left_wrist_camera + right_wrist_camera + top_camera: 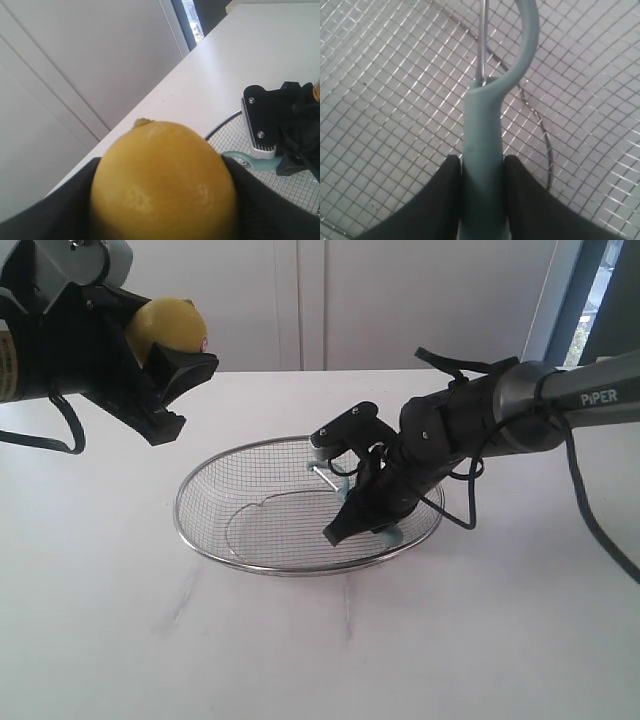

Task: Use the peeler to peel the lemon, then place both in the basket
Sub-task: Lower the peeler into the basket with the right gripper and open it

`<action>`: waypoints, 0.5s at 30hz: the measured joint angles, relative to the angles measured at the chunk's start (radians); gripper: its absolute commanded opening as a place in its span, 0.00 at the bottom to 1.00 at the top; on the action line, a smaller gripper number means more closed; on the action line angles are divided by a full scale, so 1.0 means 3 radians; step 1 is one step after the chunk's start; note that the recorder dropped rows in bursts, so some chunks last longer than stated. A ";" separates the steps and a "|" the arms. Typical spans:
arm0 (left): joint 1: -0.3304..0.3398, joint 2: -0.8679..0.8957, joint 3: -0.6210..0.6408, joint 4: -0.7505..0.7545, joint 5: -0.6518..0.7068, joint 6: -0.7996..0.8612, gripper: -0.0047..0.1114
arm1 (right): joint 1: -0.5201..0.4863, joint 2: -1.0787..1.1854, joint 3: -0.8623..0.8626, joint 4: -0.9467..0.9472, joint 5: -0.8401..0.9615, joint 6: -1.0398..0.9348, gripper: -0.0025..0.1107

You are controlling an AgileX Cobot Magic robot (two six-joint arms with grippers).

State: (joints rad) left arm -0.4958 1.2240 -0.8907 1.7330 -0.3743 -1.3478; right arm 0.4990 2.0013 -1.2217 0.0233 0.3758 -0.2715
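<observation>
My left gripper is raised at the upper left of the exterior view, well above the table, shut on the yellow lemon. The lemon fills the left wrist view between the black fingers. The silver wire basket lies mid-table. My right gripper reaches down inside its right half, shut on the handle of the teal peeler. In the right wrist view the peeler handle sits pinched between the fingers, looped head and blade just over the basket mesh.
The white table surrounds the basket, with a pale wall behind. A window edge shows at the far right. The right arm's cable loops beside the basket rim.
</observation>
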 measured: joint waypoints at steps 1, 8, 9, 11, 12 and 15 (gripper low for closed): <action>0.0000 0.0000 0.0000 0.0000 0.0000 0.0000 0.04 | 0.0000 0.0000 0.0000 0.0000 0.0000 0.0006 0.02; 0.0000 0.0000 0.0000 0.0000 0.0000 0.0000 0.04 | 0.0000 0.0003 0.0000 0.0000 0.0000 0.0028 0.18; 0.0000 0.0000 0.0000 0.0000 0.0000 0.0000 0.04 | 0.0000 0.0003 0.0000 0.0000 0.0000 0.0028 0.20; 0.0000 0.0000 0.0000 0.0000 0.0000 0.0000 0.04 | 0.0000 0.0003 0.0000 0.0000 0.0000 0.0028 0.25; 0.0000 0.0000 0.0000 0.0000 0.0000 0.0000 0.04 | 0.0000 0.0003 0.0000 0.0000 0.0000 0.0028 0.27; 0.0000 0.0000 0.0000 0.0000 0.0000 0.0000 0.04 | 0.0000 0.0003 0.0000 0.0000 0.0000 0.0028 0.36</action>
State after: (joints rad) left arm -0.4958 1.2240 -0.8907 1.7330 -0.3743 -1.3478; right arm 0.4990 2.0021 -1.2217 0.0233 0.3758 -0.2632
